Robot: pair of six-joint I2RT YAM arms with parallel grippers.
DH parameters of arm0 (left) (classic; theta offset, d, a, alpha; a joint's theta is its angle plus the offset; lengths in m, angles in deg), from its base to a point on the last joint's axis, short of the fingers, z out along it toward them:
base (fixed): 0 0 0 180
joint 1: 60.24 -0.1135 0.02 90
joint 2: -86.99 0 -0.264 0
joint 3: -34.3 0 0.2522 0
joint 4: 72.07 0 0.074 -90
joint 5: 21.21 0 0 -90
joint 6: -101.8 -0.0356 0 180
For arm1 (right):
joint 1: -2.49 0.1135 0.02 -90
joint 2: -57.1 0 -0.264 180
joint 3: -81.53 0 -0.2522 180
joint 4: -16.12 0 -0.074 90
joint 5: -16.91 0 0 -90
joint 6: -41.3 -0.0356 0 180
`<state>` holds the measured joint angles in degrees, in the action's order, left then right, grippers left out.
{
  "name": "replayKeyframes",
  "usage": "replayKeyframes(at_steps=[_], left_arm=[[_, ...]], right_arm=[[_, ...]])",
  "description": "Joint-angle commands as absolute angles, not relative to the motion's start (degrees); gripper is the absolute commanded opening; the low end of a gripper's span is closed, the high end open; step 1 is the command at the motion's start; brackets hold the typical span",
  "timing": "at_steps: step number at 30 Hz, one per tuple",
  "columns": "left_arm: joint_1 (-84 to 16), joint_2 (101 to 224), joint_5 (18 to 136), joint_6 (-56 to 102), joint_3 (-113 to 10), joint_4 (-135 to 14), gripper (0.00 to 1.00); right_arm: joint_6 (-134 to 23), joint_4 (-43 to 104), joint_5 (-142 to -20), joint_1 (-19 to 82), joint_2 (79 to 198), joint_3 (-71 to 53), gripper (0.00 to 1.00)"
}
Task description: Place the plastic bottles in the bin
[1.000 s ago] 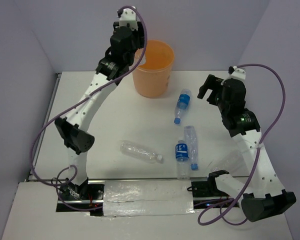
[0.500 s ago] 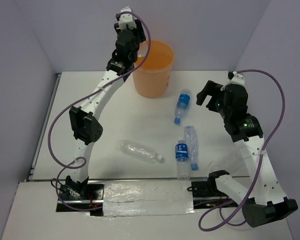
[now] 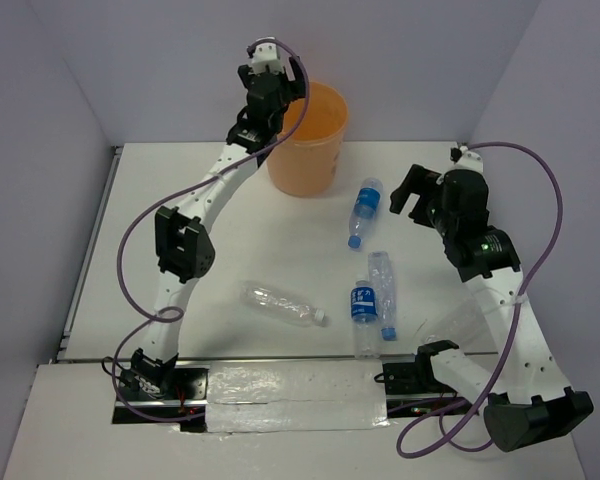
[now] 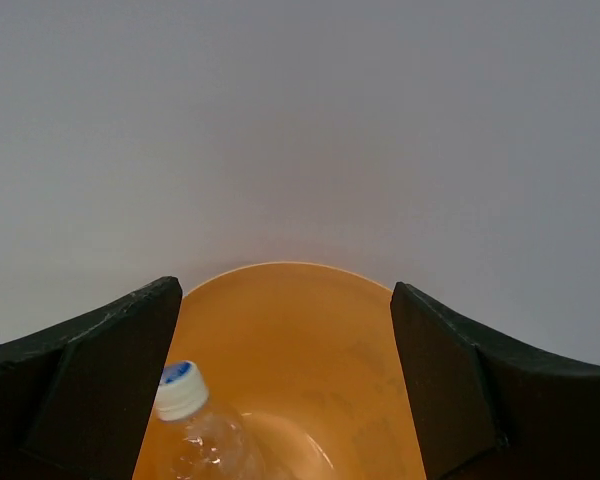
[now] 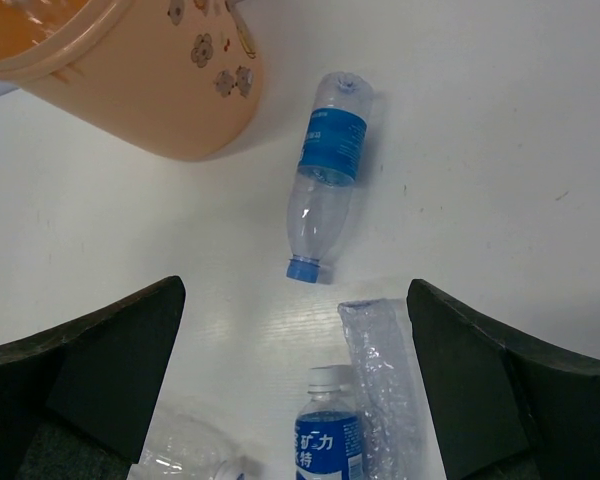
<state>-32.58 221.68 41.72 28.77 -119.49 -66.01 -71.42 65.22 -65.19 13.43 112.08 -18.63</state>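
The orange bin (image 3: 310,150) stands at the back of the table. My left gripper (image 3: 278,98) hangs over its left rim, open. In the left wrist view a clear bottle with a white cap (image 4: 185,395) lies free inside the bin (image 4: 310,340), below the open left gripper (image 4: 285,292). My right gripper (image 3: 412,195) hovers open and empty to the right of a blue-labelled, blue-capped bottle (image 3: 364,210) (image 5: 325,190). Nearer lie a blue-labelled bottle with a white cap (image 3: 363,305) (image 5: 329,435), a crinkly clear bottle (image 3: 383,290) (image 5: 378,375) and another clear bottle (image 3: 278,303).
Grey walls close in the white table (image 3: 180,200) at the back and on both sides. The arms' bases and a strip of tape (image 3: 295,395) run along the near edge. Purple cables loop off both arms.
The left arm swung right over the bin and its gripper opened, letting the bottle go into the bin. The right arm shifted slightly and stayed open.
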Motion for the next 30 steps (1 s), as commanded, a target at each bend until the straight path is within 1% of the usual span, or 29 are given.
replayKeyframes(at_steps=[1,3,4,6,7,9,10,11,12,13,14,15,17,19,23,26,30], left_arm=[[-32.38,209.2,45.92,31.04,-116.16,-64.39,0.99],[-31.33,204.52,47.25,31.83,-112.9,-58.59,0.99],[-30.8,199.98,48.13,32.27,-109.31,-55.35,0.99],[-28.78,195.38,48.4,33.93,-104.73,-47.61,0.99],[-28.08,190.66,47.79,34.81,-98.53,-45.32,0.99],[-25.36,183.72,47.26,37.96,-91.56,-39.02,0.99],[-24.39,181.84,46.82,39.47,-84.82,-36.62,0.99],[-22.47,179.91,45.69,41.39,-81.88,-34.08,0.99],[-21.4,176.76,44.55,46.29,-76.02,-29.0,0.99],[-20.09,175.51,43.32,49.56,-73.35,-26.17,0.99],[-19.81,174.37,41.3,58.03,-71.07,-23.36,0.99],[-19.72,172.61,40.5,63.42,-66.87,-17.33,0.99],[-19.72,171.46,41.18,75.7,-63.32,-12.63,0.99],[-19.64,171.1,44.6,83.03,-59.72,-8.83,0.99],[-19.63,172.5,49.09,90.86,-55.68,-3.22,0.99],[-19.55,172.86,49.28,96.32,-54.17,-0.22,0.99],[-19.46,170.93,51.47,100.12,-49.26,-0.74,0.99]], right_arm=[[-72.43,63.55,-65.88,13.3,112.55,-19.23,1.0],[-73.39,63.02,-66.15,13.48,112.91,-20.11,1.0],[-73.83,62.85,-66.58,13.48,113.17,-20.55,1.0],[-74.71,62.23,-66.94,14.0,113.52,-21.51,1.0],[-74.89,62.14,-67.11,14.27,113.52,-21.78,1.0],[-75.5,61.7,-67.03,14.88,113.78,-22.66,1.0],[-75.68,61.53,-66.94,15.15,113.87,-22.84,1.0],[-75.85,61.61,-66.76,15.41,114.05,-23.01,1.0],[-76.03,61.61,-66.59,15.59,114.05,-22.93,1.0],[-76.12,61.53,-66.24,15.76,114.05,-22.93,1.0],[-76.21,61.44,-66.15,15.85,114.05,-23.01,1.0],[-76.21,61.44,-66.06,16.11,114.05,-22.93,1.0],[-76.21,61.09,-66.15,16.38,114.31,-22.93,1.0],[-76.21,61.09,-66.32,16.73,114.4,-22.93,1.0],[-76.12,60.91,-66.32,17.78,113.88,-23.27,1.0],[-76.21,61.0,-66.24,18.22,113.26,-23.8,1.0],[-76.21,60.56,-66.5,18.93,111.86,-25.29,1.0]])
